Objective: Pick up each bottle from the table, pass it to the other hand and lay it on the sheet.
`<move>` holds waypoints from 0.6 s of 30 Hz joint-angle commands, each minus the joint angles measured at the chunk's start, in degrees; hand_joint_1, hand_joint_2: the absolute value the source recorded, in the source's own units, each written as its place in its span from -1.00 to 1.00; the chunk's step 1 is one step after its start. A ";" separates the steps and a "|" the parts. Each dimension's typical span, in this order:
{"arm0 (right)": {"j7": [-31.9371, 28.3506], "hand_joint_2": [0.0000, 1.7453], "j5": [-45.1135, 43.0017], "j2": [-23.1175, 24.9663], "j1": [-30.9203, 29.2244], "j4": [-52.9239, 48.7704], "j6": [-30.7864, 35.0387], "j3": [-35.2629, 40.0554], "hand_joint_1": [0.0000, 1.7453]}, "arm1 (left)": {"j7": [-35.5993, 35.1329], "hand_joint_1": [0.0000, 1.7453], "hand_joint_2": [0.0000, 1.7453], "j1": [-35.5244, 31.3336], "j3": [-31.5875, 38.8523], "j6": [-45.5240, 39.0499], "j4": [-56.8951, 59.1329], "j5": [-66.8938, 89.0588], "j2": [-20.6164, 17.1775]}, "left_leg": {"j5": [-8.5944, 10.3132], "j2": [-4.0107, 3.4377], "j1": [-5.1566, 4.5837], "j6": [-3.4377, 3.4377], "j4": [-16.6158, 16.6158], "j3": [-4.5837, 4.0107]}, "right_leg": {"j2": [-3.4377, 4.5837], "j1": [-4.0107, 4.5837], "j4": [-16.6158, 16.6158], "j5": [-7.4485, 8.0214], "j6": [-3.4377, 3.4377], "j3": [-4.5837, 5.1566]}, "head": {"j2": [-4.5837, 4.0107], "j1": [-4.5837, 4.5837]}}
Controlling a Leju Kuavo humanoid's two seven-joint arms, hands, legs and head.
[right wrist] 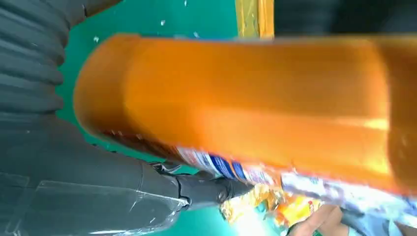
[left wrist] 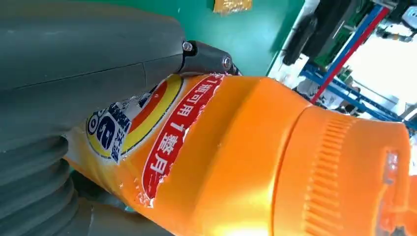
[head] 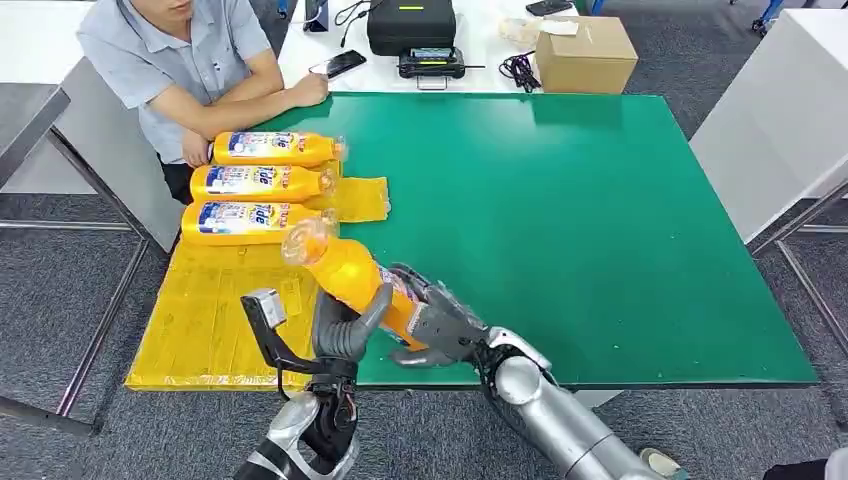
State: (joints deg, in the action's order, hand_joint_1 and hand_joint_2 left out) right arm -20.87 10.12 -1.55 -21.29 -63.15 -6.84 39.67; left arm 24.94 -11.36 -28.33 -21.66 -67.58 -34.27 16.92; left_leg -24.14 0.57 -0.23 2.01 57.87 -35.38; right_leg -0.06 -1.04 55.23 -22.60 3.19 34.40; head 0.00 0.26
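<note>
We are gripping the bottle (head: 352, 280) with both hands at once, low at about six o'clock in our head view, right over the near table edge. Our left hand (head: 345, 330) is wrapping its thumb and fingers around the bottle's middle from below, and our right hand (head: 440, 325) is clasping its base end from the four o'clock side. The bottle is tilting, its cap end pointing up toward eleven o'clock, above the sheet's (head: 200, 320) right border. In the left wrist view the thick thumb is pressing onto the torn label, with the ribbed orange cap (left wrist: 339, 167) close to the lens. In the right wrist view the bottle's orange body is blurring across the picture, fingers lying under it.

Further out, at ten o'clock, three bottles (head: 255, 181) are lying side by side on the sheet, caps pointing right, touching or nearly so. The green table (head: 600, 220) is stretching off toward one o'clock.

Beyond them, at eleven o'clock, a person (head: 180, 60) is sitting with folded arms. At twelve o'clock a phone (head: 344, 63), a black case (head: 410, 25) and a box (head: 585, 52) are sitting on a white table.
</note>
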 commanded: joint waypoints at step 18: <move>-3.01 1.00 11.23 -2.87 10.32 -9.09 6.12 -7.79 -1.00 | -5.26 0.88 1.00 -6.09 2.70 -16.52 10.45 49.45 -7.43 | -0.06 -0.10 0.04 -0.11 -0.07 0.20 | 0.05 0.05 -0.04 -0.05 -0.13 -0.13 | 0.00 0.02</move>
State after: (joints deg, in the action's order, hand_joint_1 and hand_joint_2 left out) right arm -23.21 20.63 -4.90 -11.80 -72.43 -0.13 35.03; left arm 23.95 -14.03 -27.50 -38.60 -62.09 3.87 13.75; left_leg -24.15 0.56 -0.23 2.00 57.87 -35.43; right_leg -0.05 -1.04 55.22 -22.61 3.19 34.47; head 0.00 0.28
